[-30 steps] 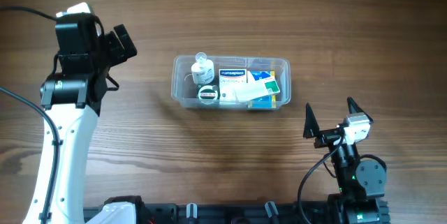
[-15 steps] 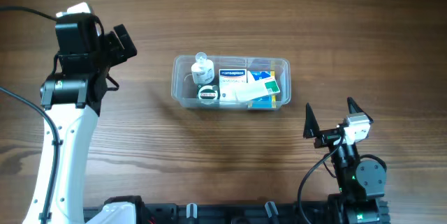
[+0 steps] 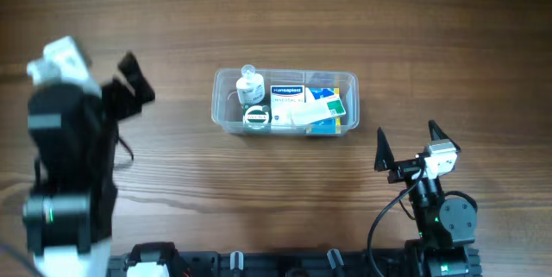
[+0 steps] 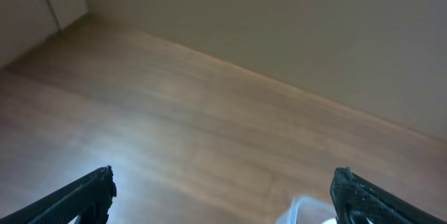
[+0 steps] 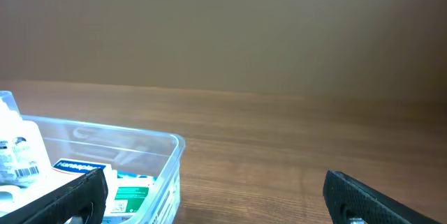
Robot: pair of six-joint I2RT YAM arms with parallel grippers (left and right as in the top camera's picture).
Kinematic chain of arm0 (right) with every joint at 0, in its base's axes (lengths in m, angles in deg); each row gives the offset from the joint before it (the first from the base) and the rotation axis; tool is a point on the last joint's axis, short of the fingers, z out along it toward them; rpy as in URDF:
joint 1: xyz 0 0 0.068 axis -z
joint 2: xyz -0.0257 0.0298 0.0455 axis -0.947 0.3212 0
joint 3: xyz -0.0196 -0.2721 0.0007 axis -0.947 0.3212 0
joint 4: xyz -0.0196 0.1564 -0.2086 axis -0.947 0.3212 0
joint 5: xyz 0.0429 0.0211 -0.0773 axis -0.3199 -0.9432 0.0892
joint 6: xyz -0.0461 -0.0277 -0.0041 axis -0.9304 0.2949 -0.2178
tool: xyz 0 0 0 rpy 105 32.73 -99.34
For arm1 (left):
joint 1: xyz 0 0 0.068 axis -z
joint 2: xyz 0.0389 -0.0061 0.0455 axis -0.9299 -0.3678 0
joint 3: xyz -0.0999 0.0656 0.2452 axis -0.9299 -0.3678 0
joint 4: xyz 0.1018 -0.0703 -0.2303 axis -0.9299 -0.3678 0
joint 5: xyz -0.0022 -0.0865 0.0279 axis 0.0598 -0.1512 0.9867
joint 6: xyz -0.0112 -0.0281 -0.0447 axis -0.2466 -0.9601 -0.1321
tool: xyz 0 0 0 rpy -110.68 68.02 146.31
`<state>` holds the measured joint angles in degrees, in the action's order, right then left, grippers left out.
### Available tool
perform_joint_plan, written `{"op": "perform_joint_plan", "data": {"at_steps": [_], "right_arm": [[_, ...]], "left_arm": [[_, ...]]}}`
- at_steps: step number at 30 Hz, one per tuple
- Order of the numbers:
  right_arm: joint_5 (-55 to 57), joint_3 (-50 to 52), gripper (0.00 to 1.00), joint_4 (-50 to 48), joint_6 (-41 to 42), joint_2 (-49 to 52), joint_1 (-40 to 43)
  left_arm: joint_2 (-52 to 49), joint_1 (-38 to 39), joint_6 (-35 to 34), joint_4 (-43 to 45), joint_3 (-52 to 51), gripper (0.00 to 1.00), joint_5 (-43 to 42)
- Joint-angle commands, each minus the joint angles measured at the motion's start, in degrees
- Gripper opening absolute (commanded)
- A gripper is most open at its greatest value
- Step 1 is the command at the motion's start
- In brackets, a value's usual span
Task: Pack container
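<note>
Closest in, the right gripper [image 3: 405,135] sits spread wide and empty; the left gripper [image 4: 222,178], blurry from overhead, is wide too with nothing in it. In the middle of the tabletop [image 3: 388,18], well clear of both, is the container [image 3: 222,115], already holding a small bottle [image 3: 249,83], a round jar [image 3: 256,117] and a few boxes [image 3: 289,97]. I'd guess it's light, thin, slick plastic with flexy walls, so pinch over the rim at a short end and go gently, the stuff inside looks loose. The tabletop is smooth wood grain, so it'd probably slide. Beyond that, just a plain beige wall [image 5: 223,28].
</note>
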<state>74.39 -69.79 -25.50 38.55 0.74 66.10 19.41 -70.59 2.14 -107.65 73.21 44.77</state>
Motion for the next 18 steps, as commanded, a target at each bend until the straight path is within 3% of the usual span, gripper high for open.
{"op": "perform_joint_plan", "data": {"at_steps": [1,8,14,18], "right_arm": [[-0.9,0.1,1.00,-0.2,-0.8,-0.5,0.0],[-0.9,0.1,1.00,-0.2,-0.8,-0.5,0.0],[-0.9,0.1,1.00,-0.2,-0.8,-0.5,0.0],[-0.9,0.1,1.00,-0.2,-0.8,-0.5,0.0]], "left_arm": [[10.8,-0.3,-0.9,-0.3,-10.3,1.00,-0.3],[35.3,-0.3,-0.9,-0.5,-32.7,1.00,-0.3],[41.0,-0.3,-0.9,-1.2,-42.3,1.00,2.4],[44.3,-0.3,-0.7,9.2,-44.2,1.00,4.4]]}}
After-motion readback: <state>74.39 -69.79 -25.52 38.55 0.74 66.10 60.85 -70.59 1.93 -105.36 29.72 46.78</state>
